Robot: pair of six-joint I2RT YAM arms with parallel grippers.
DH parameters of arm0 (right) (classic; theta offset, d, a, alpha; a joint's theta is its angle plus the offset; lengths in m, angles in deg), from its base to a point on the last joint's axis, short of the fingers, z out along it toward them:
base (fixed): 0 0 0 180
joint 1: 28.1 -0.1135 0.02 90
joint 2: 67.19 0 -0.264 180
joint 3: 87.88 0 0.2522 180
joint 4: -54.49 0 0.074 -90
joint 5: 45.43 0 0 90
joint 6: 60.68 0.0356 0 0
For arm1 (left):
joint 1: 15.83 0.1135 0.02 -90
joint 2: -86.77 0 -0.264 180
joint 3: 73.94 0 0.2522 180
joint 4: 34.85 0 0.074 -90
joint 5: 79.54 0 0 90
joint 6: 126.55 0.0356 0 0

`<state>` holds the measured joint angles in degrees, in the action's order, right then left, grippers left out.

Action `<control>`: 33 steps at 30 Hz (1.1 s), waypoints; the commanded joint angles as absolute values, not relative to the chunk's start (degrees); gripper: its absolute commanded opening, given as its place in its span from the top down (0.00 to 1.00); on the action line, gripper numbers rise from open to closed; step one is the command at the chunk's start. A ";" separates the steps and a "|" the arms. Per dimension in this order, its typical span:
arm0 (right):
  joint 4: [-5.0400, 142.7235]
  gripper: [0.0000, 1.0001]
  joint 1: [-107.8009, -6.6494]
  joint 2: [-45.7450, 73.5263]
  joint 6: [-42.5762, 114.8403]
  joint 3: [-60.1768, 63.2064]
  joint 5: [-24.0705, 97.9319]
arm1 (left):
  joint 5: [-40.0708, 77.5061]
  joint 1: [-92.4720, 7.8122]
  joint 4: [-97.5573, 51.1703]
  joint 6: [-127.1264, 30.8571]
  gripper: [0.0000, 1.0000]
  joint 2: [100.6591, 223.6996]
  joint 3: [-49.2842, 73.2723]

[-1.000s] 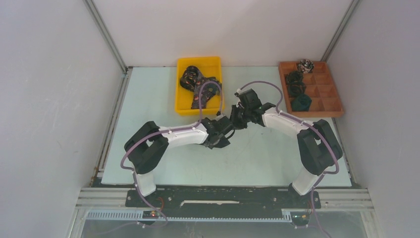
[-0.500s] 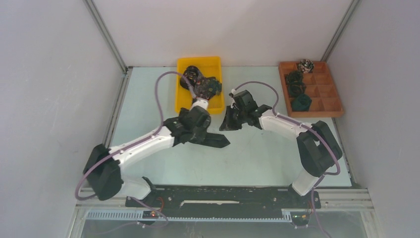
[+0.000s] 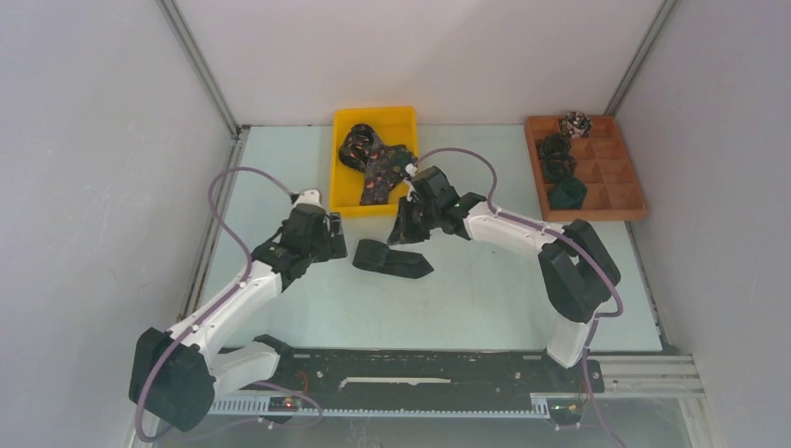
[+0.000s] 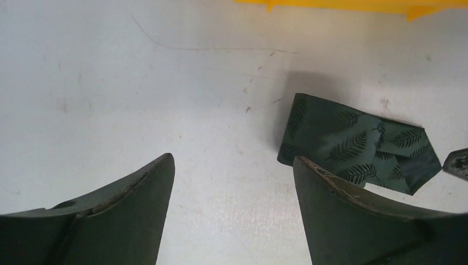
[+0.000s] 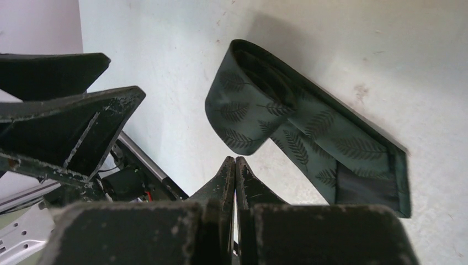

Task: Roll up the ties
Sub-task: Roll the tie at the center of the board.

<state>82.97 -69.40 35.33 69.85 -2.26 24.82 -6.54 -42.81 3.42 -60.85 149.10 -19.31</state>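
Note:
A dark green tie with a black fern pattern (image 3: 392,259) lies folded on the table, one end curled over and the pointed end flat. It also shows in the left wrist view (image 4: 359,142) and the right wrist view (image 5: 309,132). My left gripper (image 3: 338,245) is open and empty, just left of the tie, apart from it. My right gripper (image 3: 403,233) is shut on nothing, hovering just behind the tie. More patterned dark ties (image 3: 375,166) lie in the yellow bin (image 3: 343,200). Rolled ties (image 3: 565,193) sit in the wooden tray (image 3: 627,211).
The yellow bin stands at the back centre, its edge visible in the left wrist view (image 4: 353,4). The wooden tray with compartments stands at the back right. The left gripper's fingers (image 5: 72,132) show in the right wrist view.
My left arm has let the green tie go and swung back to the left, leaving it on the table. My right gripper has shifted left toward the yellow bin.

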 commanded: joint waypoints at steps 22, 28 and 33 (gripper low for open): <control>87.85 1.00 -73.84 46.13 69.33 10.85 25.12 | 9.39 -35.61 -5.29 -63.56 0.18 152.77 -21.77; 87.90 1.00 -73.83 47.21 69.47 9.58 25.24 | 13.10 -35.61 -7.14 -63.59 0.20 155.42 -21.72; 87.69 1.00 -73.43 47.77 69.24 8.02 25.30 | 15.75 -35.62 -8.42 -63.60 0.21 157.24 -21.51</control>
<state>87.86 -73.51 47.24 69.81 8.47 24.52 12.33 -35.93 -5.25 -64.48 156.25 -22.72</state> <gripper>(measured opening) 0.007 0.796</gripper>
